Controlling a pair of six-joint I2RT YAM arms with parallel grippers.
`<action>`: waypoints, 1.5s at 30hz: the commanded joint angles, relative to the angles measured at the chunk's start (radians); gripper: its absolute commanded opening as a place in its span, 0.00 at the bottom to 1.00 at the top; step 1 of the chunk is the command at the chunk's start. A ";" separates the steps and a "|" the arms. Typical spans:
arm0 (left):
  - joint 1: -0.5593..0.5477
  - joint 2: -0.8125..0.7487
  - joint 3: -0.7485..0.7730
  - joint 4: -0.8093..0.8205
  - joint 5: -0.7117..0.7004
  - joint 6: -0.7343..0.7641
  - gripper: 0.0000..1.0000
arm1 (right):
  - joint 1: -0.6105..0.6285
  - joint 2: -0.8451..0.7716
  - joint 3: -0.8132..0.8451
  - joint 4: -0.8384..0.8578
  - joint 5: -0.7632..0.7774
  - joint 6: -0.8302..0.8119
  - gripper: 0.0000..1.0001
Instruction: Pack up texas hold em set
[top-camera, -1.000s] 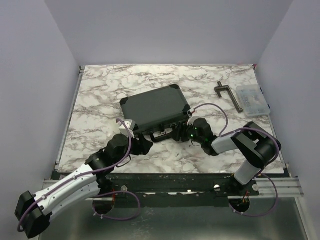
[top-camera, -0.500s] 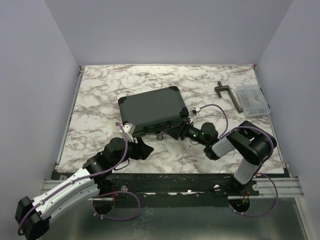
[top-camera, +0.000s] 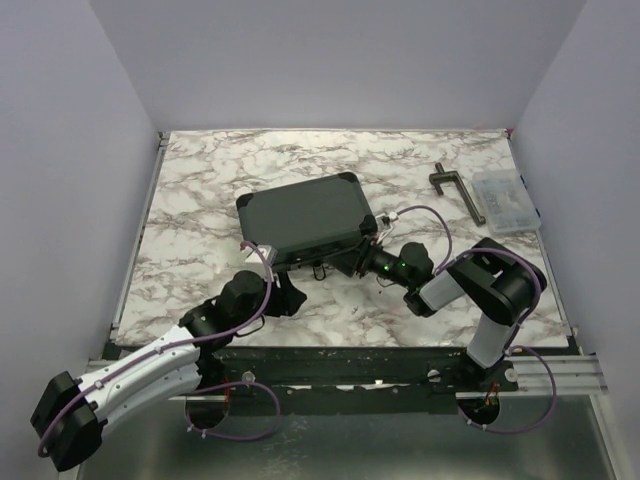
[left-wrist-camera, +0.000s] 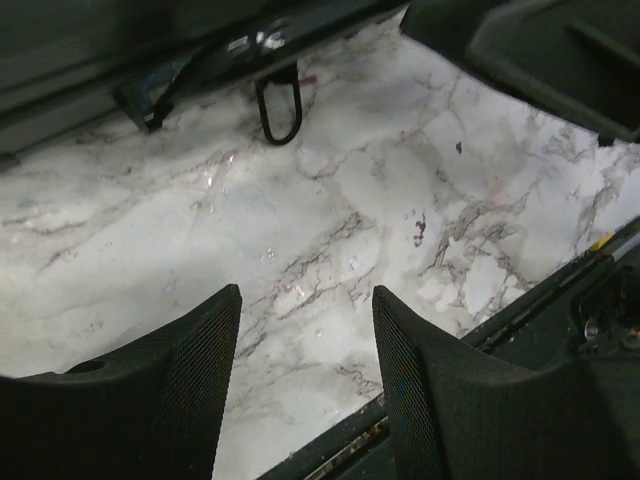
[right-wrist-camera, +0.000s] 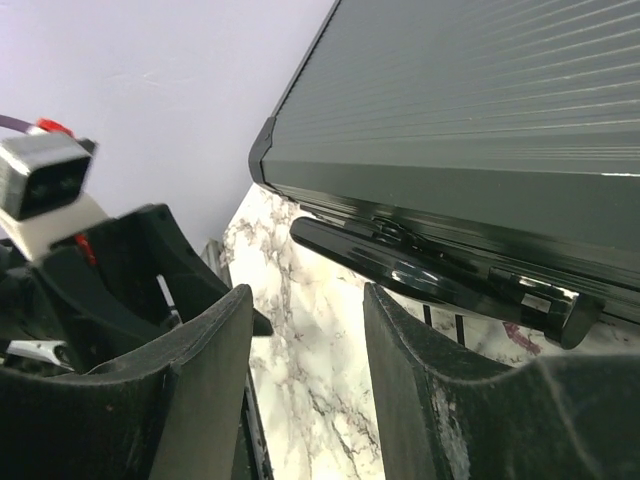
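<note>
Black case (top-camera: 305, 212), its front edge now left clear by the slightly withdrawn left end effector (left-wrist-camera: 305, 296), lies shut mid-desk (top-camera: 200, 190); both that and the right end effector (right-wrist-camera: 307, 292), just before the case handle (right-wrist-camera: 430, 270), stand half-open and empty.

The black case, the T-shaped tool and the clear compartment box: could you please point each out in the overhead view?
black case (top-camera: 305, 213), overhead view, middle of its closed lid.
T-shaped tool (top-camera: 463, 196), overhead view, on its long shaft.
clear compartment box (top-camera: 505, 199), overhead view, centre of its lid.
</note>
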 joint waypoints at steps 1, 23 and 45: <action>0.001 0.021 0.107 0.026 -0.078 0.073 0.57 | 0.005 -0.020 0.003 -0.068 0.010 0.005 0.51; 0.315 0.430 0.424 -0.134 0.082 0.202 0.49 | 0.020 -0.275 -0.011 -0.786 0.169 -0.149 0.49; 0.314 0.334 0.299 -0.078 0.132 0.158 0.45 | 0.071 -0.023 0.312 -0.895 0.099 -0.398 0.51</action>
